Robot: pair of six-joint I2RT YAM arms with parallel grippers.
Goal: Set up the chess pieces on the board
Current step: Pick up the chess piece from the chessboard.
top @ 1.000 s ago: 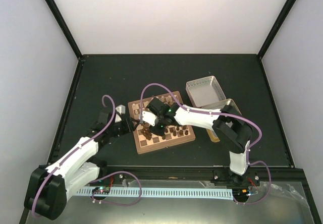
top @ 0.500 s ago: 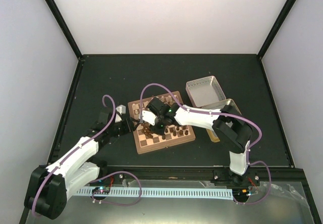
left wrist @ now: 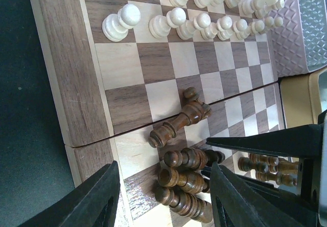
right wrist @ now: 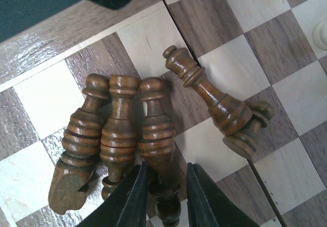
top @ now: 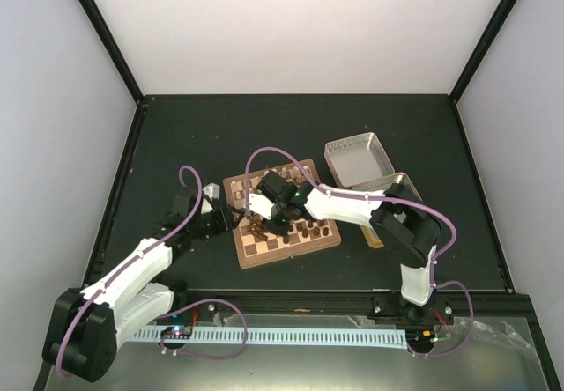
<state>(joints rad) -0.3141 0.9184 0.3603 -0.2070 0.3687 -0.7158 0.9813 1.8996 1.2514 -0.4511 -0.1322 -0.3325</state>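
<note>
Right wrist view, nearest: hanging the right gripper (right wrist: 166, 166) low over the board (right wrist: 245, 68), parting its jaws only narrowly and straddling the base end of one of the dark chess pieces (right wrist: 155, 130) without visibly clamping it. Lying packed flank to flank with two dark neighbours (right wrist: 102, 130), so leaving scant room for a finger on either side. Judging these as light, rigid turned wood, glossy and round, likely rolling or squirting out under a skewed pinch; probably best pinching across the thick ringed belly rather than the thin neck. Looking just beyond, finding a taller dark piece (right wrist: 207, 91) toppled diagonally across a smaller dark piece (right wrist: 250, 130). Turning to the left wrist view: hovering the left gripper (left wrist: 166, 171) at the board's left edge, jaws about half spread and gripping nothing. Standing farther off along the far rows, cream pieces (left wrist: 168, 22), appearing upright. Showing, farthest in the top view, tin halves (top: 357, 160) just beside the board on the dark table (top: 176, 144).
</note>
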